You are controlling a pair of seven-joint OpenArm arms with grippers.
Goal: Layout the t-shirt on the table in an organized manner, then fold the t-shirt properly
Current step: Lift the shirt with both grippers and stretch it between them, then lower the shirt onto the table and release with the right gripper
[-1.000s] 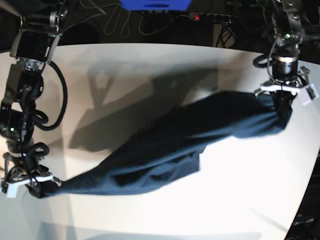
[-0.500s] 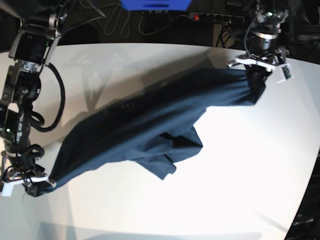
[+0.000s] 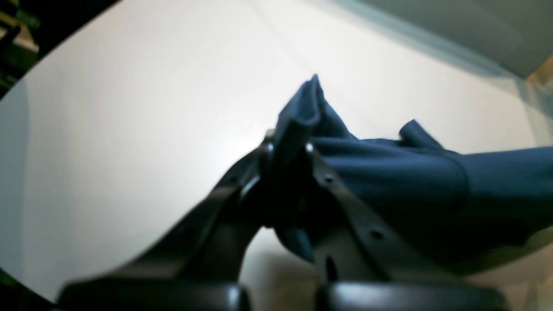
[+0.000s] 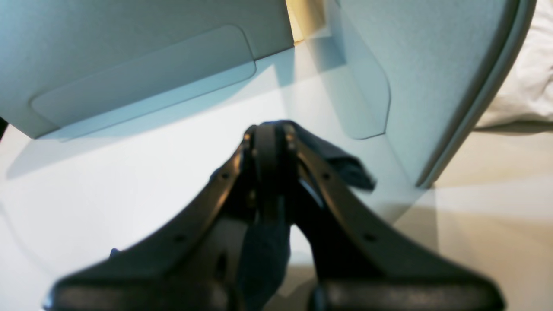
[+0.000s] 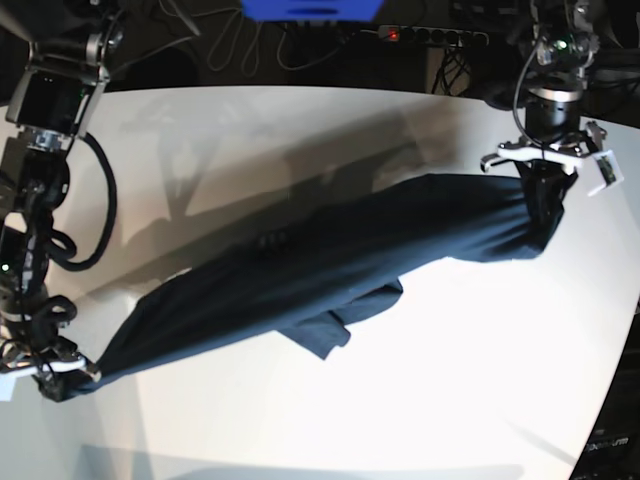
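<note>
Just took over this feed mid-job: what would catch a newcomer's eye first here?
The dark t-shirt, pulled into a long band that runs diagonally over the white table. Each end is pinched in a shut gripper: the left gripper at the far right of the base view, the right gripper at the near left edge. One loose flap hangs from the middle of the band.

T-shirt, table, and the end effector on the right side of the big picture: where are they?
t-shirt (image 5: 330,255), base view, middle of the stretched cloth.
table (image 5: 450,380), base view, bare white top.
left end effector (image 5: 545,190), base view, tips pinching the shirt's end.
</note>
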